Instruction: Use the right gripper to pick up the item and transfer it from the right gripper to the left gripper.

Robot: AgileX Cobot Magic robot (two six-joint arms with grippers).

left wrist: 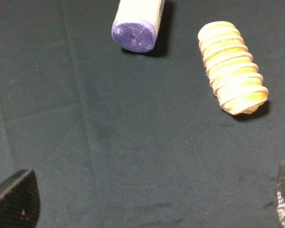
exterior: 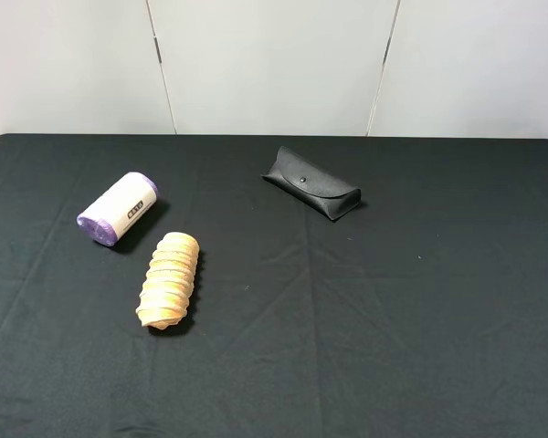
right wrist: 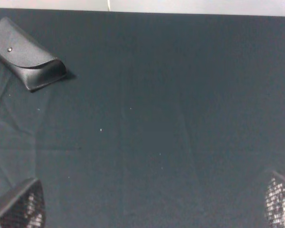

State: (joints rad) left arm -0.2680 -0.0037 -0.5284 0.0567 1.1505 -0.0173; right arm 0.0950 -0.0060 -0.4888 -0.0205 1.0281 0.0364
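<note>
Since no arm shows in the high view, the pick has not begun, and the first step is to bring the right gripper to the item point(exterior: 118, 209). It lies on its side on the black tablecloth point(exterior: 420, 319), far on the left, with one purple end toward the front. The tan ridged piece point(exterior: 169, 279) lies just beside it, apart from it, and the black glasses case point(exterior: 310, 182) is well apart, toward the back.

From the left wrist view, the left gripper point(left wrist: 152, 202) stands wide, its fingertips point(left wrist: 14, 199) at both lower corners with nothing between them. The item point(left wrist: 137, 23) and the ridged piece point(left wrist: 232, 66) lie ahead of it on the cloth.

From the right wrist view, the right gripper point(right wrist: 154, 202) is also wide and empty. Only the glasses case point(right wrist: 26, 54) is seen (the item is out of this view).

I judge the right arm must reach far across the middle. It would do well to close over the cream label at the middle, across the roll's width, fingers clear of the ridged piece. A round body may roll, so the descent should be straight. One end should stay free for the left gripper to take.
</note>
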